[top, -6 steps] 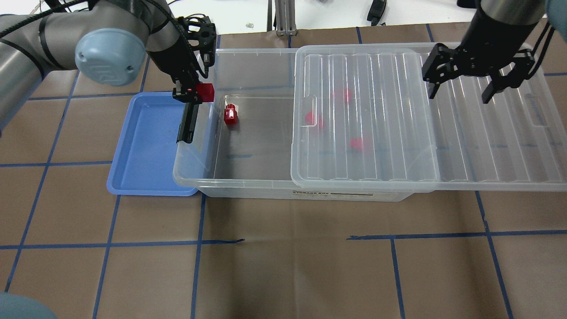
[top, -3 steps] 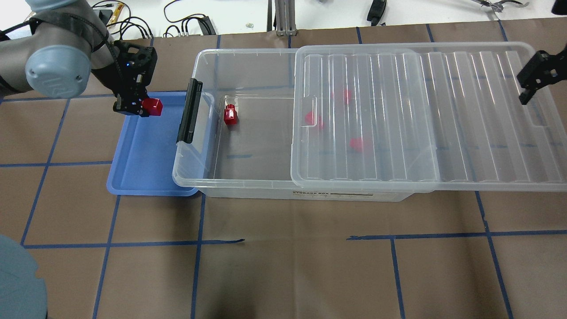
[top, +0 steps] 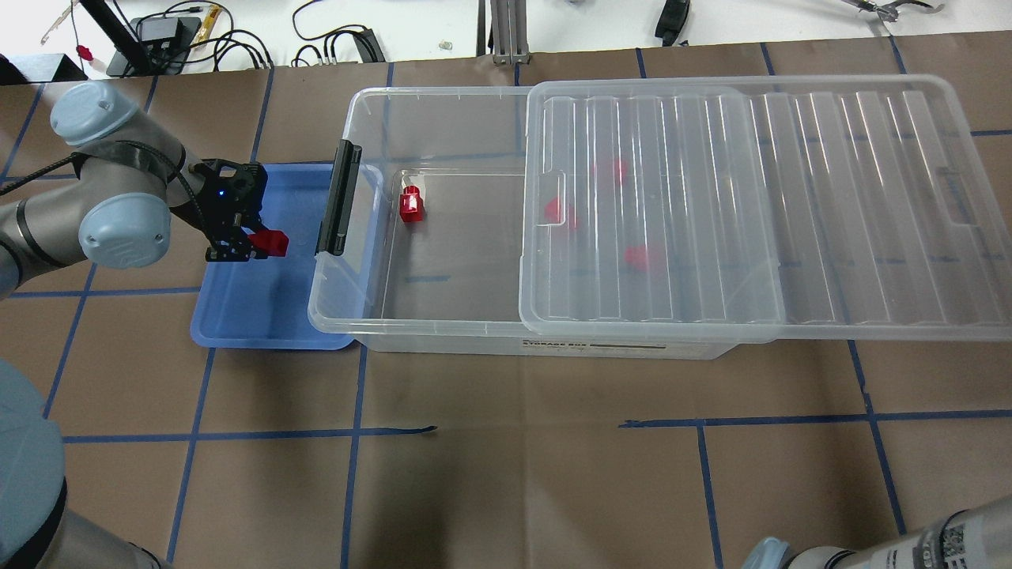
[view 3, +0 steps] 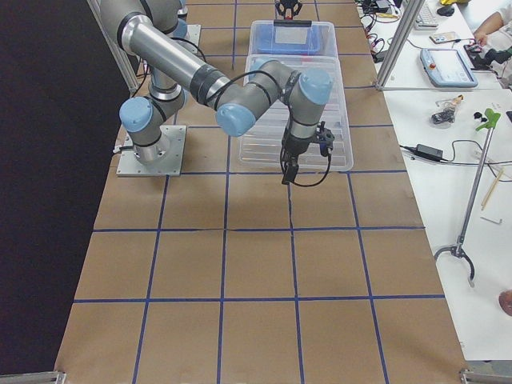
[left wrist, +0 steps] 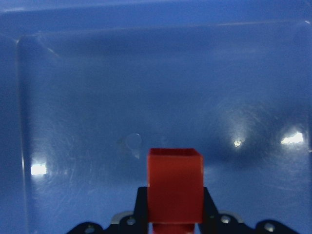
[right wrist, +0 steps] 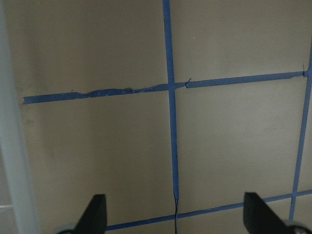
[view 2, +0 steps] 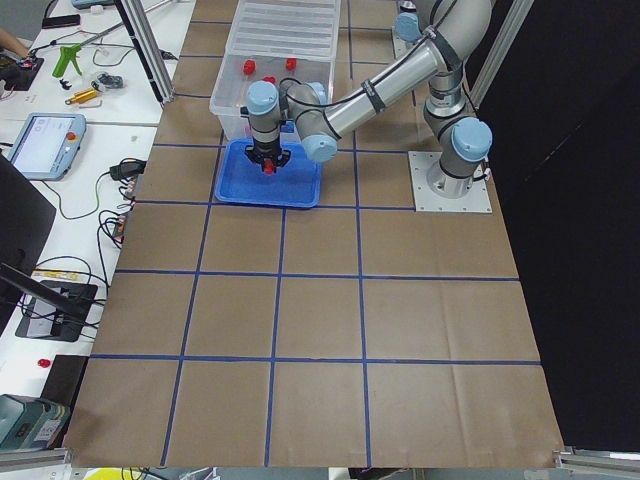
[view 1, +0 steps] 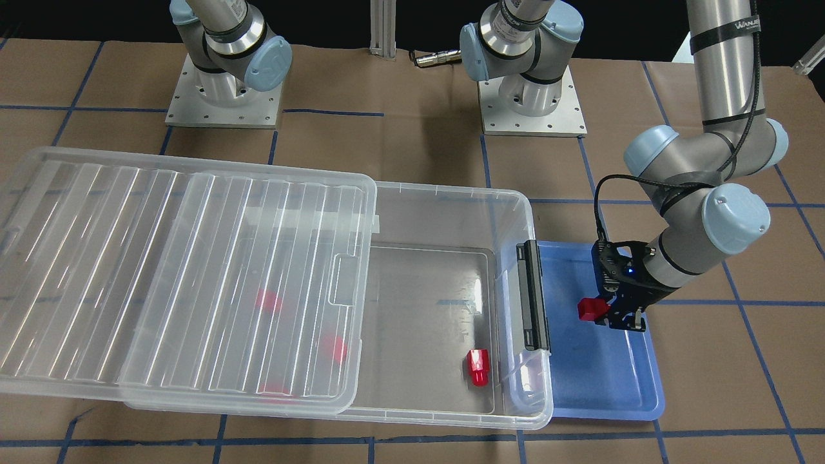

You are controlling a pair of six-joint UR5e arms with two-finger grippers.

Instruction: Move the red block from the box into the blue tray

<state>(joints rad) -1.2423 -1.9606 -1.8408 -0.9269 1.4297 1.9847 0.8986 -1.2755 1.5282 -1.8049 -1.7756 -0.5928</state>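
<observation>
My left gripper point(top: 254, 243) is shut on a red block point(top: 271, 243) and holds it just above the floor of the blue tray point(top: 261, 316). The held block also shows in the front view point(view 1: 588, 309) and the left wrist view point(left wrist: 175, 185), with the tray floor point(left wrist: 146, 73) below it. The clear box point(top: 443, 126) lies right of the tray with its lid point(top: 711, 205) slid halfway off. One red block point(top: 410, 205) lies in the open part. Three more red blocks point(top: 558, 212) show faintly under the lid. My right gripper point(right wrist: 178, 214) is open and empty over bare table paper.
The box's black latch point(top: 340, 197) stands between the tray and the box interior. The box rim overlaps the tray's right edge. The right arm point(view 3: 264, 88) reaches past the lid's end. Cables and tools point(top: 316, 39) lie beyond the table's far edge.
My left gripper carried the red block from over the box's rim to the left and down over the blue tray. My right gripper left the overhead view, away from the lid.
</observation>
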